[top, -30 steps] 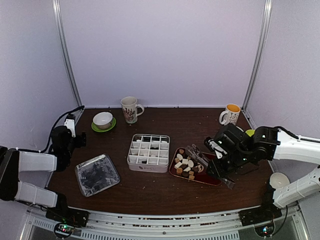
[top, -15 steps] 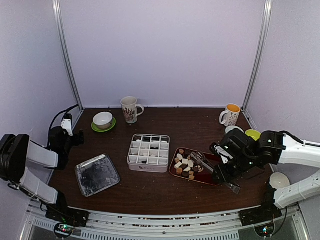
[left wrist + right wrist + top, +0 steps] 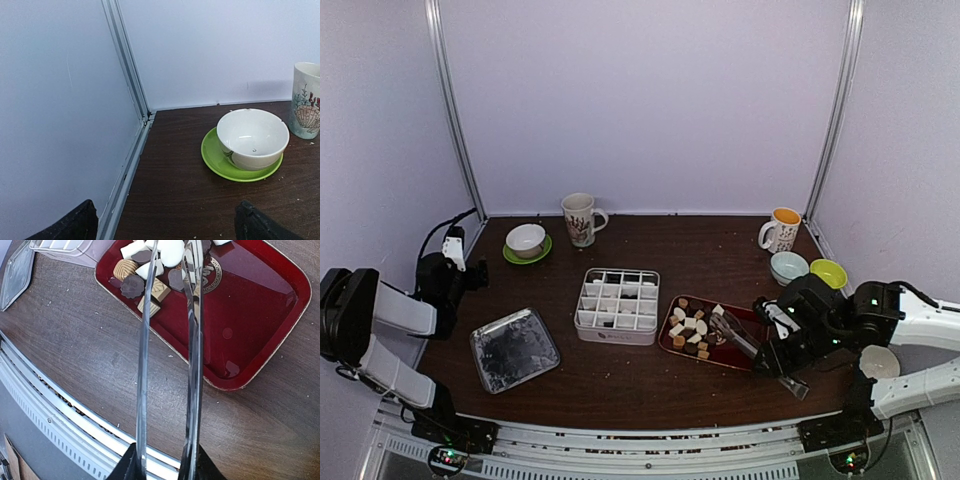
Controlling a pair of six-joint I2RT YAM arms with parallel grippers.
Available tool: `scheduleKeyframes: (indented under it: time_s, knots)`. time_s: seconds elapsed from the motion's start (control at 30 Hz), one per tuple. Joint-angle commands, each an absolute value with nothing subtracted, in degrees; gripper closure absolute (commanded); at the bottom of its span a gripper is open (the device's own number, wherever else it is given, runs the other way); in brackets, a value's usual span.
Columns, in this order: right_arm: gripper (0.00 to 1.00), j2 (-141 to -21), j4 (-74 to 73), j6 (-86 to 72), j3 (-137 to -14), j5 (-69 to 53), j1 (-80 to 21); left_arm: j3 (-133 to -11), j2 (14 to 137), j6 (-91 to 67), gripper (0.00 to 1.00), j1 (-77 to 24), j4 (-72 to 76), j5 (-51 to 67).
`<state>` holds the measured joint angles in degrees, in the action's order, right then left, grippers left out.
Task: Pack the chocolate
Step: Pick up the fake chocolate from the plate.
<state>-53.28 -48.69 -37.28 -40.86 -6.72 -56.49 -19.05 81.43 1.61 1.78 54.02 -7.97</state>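
Packing is at an early stage. Most of the chocolate [image 3: 688, 324] lies on the red tray [image 3: 250, 310], just right of the divided box [image 3: 617, 305]. Only a few of the box's cells appear to hold dark pieces. The right end effector [image 3: 162, 467] is clenched on the metal tongs [image 3: 192, 340], whose tips are over the pieces. The left end effector [image 3: 167, 227] is released and idle, well apart from the work.

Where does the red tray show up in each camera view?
Top external: red tray, right of centre, beside the divided box.
Left wrist: not in it.
Right wrist: upper right, under the tongs.
Shared landmark: the tongs, over the tray in both those views.
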Motion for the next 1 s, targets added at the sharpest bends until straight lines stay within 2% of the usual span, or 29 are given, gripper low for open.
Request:
scheduleKeyframes:
  time_s: [0.0,0.63,0.97]
  knots:
    - [0.68,-52.7,-48.1,-36.4,-41.0,-7.0,-56.2,-19.1,81.5,1.6,0.02,2.0,57.6,-7.4]
    - [0.68,-49.8,-49.8,-35.3,-39.5,-6.1,-55.2,-19.1,81.6,1.6,0.02,2.0,57.7,-7.4]
    - [0.67,-54.6,-52.7,-33.3,-39.9,-8.8,-53.6,-19.1,81.6,1.6,0.02,2.0,57.6,-7.4]
